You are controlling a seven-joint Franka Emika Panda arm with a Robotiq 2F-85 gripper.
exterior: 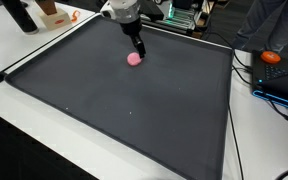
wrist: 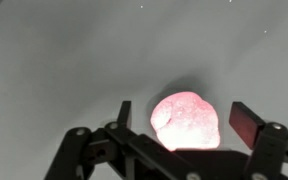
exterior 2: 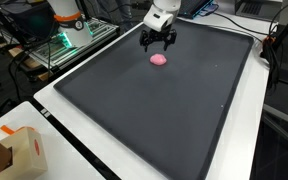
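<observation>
Hand point(exterior 2: 158, 43) hangs just above a small pink ball point(exterior 2: 158, 59), fingers apart, nothing gripped. The ball sits on the black mat point(exterior 2: 154, 110) that covers the white table point(exterior: 24, 130), toward the mat's far end in both exterior views and away from its edges. It looks soft and light, with a lumpy surface like foam or putty. It would likely squash a little under pressure and could roll if nudged from one side only; it doesn't look fragile. The best hold is judged to be across its middle, one finger on each side, coming straight down so it stays centred. The wrist view shows what the outside cameras don't: the ball point(wrist: 187, 120) lies in the gap between the two fingers point(wrist: 246, 120), roughly centred. Its bumpy texture is clear, though glare washes out part of the colour. The fingertips do not touch the mat. The exterior views add the surroundings. An orange thing point(exterior: 271, 57) with cables lies off the mat, and a cardboard box point(exterior 2: 24, 150) sits at the table's near corner, both well apart from the ball.
</observation>
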